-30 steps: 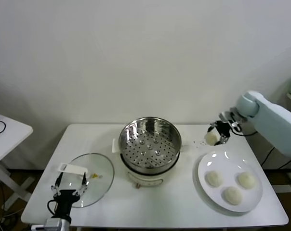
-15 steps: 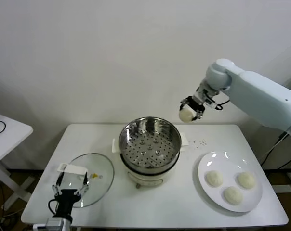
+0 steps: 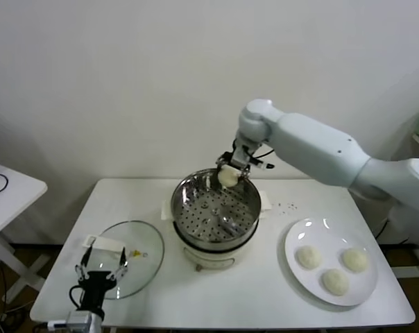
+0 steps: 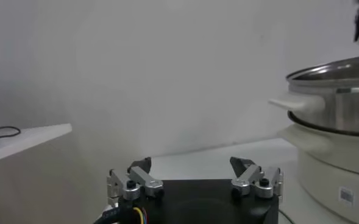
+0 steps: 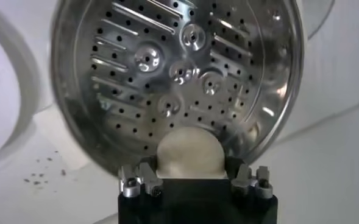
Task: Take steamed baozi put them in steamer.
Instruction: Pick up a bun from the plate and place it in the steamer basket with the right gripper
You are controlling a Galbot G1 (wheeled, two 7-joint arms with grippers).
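Note:
My right gripper is shut on an off-white baozi and holds it over the far rim of the steamer, a shiny steel pot with a perforated tray on a cream base. In the right wrist view the baozi sits between the jaws above the perforated tray. Three more baozi lie on the white plate at the right. My left gripper is open and empty, parked low at the front left over the glass lid.
The round glass lid with a white handle lies on the table left of the steamer. The steamer's side shows in the left wrist view. A white side table stands at far left.
My right arm has swung left with the baozi, from near the plate across to over the steamer's far rim. The left arm has not moved.

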